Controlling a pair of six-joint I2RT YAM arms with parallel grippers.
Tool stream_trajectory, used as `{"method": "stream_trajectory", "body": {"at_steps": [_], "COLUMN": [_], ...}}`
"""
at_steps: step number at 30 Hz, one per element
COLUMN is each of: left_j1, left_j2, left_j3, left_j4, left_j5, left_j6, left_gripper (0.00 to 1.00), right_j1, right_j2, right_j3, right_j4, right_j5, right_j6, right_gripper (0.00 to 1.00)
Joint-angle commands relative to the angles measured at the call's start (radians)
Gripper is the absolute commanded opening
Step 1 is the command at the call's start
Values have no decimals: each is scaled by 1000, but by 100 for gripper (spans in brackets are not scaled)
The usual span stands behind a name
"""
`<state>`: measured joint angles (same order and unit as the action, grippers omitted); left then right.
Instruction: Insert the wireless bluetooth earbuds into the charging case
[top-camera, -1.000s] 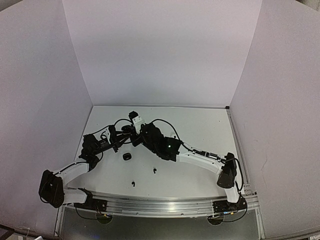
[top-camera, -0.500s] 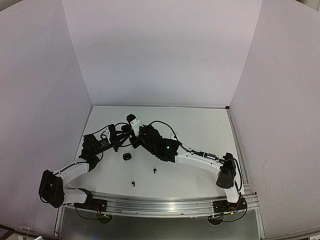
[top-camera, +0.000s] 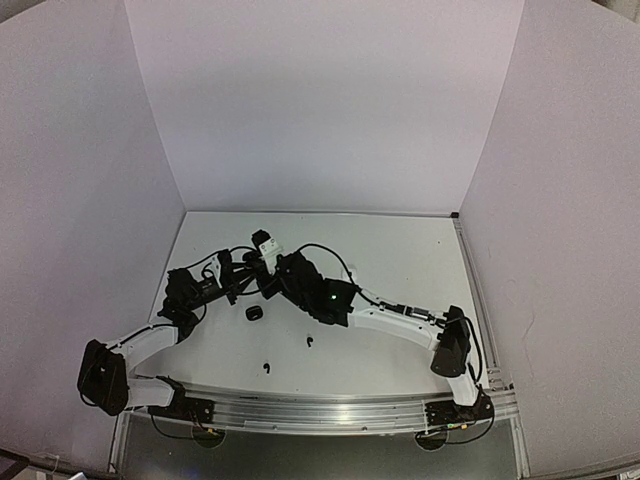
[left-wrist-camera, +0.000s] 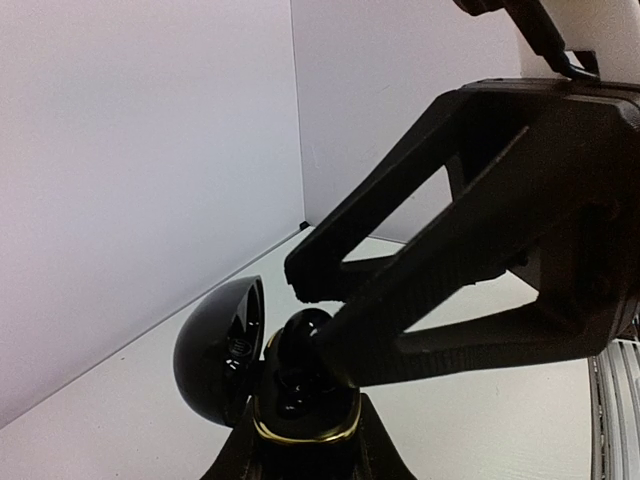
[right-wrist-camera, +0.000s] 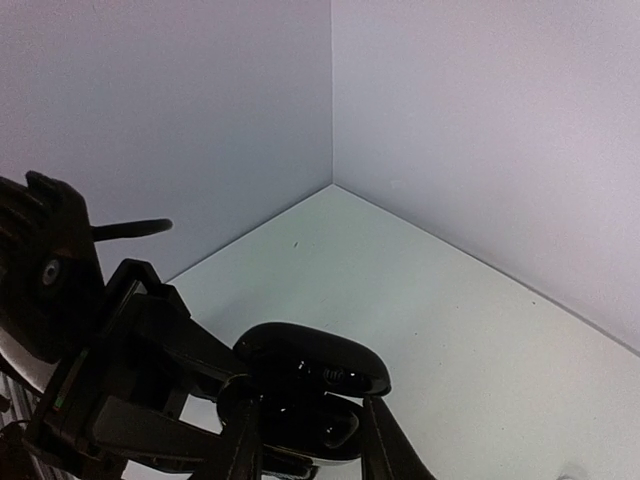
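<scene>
While two loose earbuds (top-camera: 265, 367) lie on the table (top-camera: 400, 250) well behind both hands, toward the arm bases, and a second case (top-camera: 254, 313) sits just behind the left hand (left-wrist-camera: 305, 440), the piece that matters is up off the table between the hands. Closed narrowly on the lower shell, the left hand holds the charging case (left-wrist-camera: 300, 425) upright, with its gold-rimmed mouth facing up and its lid (left-wrist-camera: 218, 345) swung open to the side away from the right hand. Reaching in from the opposite side, the right hand (left-wrist-camera: 318, 320) has its tips directly above that mouth, so it is the hand placed to do the inserting. A black earbud (left-wrist-camera: 300, 335) stands at the mouth, bulb up, and touches the lower finger of the right hand. Its long axis seems to run down into the well, and there is little or no gap between it and the case. Those fingers are a little apart, and I cannot tell whether they pinch the earbud or merely rest against it. My judgement is that the coming move is a short push straight down along the stem, with the left hand bracing the case; any tilt could jam the earbud against the rim
</scene>
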<state>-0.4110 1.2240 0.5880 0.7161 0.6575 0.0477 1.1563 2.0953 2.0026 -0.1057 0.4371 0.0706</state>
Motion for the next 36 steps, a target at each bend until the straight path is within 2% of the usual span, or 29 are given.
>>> {"method": "stream_trajectory", "body": {"at_steps": [1,4,11,15,18,21,23,27,32,36], "left_j1": [-3,-2,-2,-2,-2,-2,-1,-2,-2,-2], "left_j2": [-34,-37,-36,-32,-36,-43,-47,-52,-57,-61], "left_j3": [21,21,30,30,26,21,21,22,26,26], "left_j4": [20,7,-54,-57,-63,-71,-80,-91,-112,-125], "left_j5": [-7,-11,-88,-120,-134,-143,-148,-150,-145,-140], "left_j6": [-11,-16,-85,-135,-157,-165,-162,-151,-138,-134], "left_gripper": [0,0,0,0,0,0,0,0,0,0], "right_j1": [17,14,-16,-86,-153,-203,-235,-268,-287,-293], "right_j2": [10,-6,-104,-185,-240,-224,-166,-12,151,279], "right_j3": [12,18,52,8,-66,-59,-5,116,194,278], "right_j4": [-31,-31,-31,-35,-88,-312,-459,-669,-753,-770], "right_j5": [-33,-26,-84,-120,-47,68,57,11,-48,-68], "right_j6": [19,30,65,234,409,573,652,711,728,672], "right_gripper": [33,38,60,68,74,68,59,50,48,50]}}
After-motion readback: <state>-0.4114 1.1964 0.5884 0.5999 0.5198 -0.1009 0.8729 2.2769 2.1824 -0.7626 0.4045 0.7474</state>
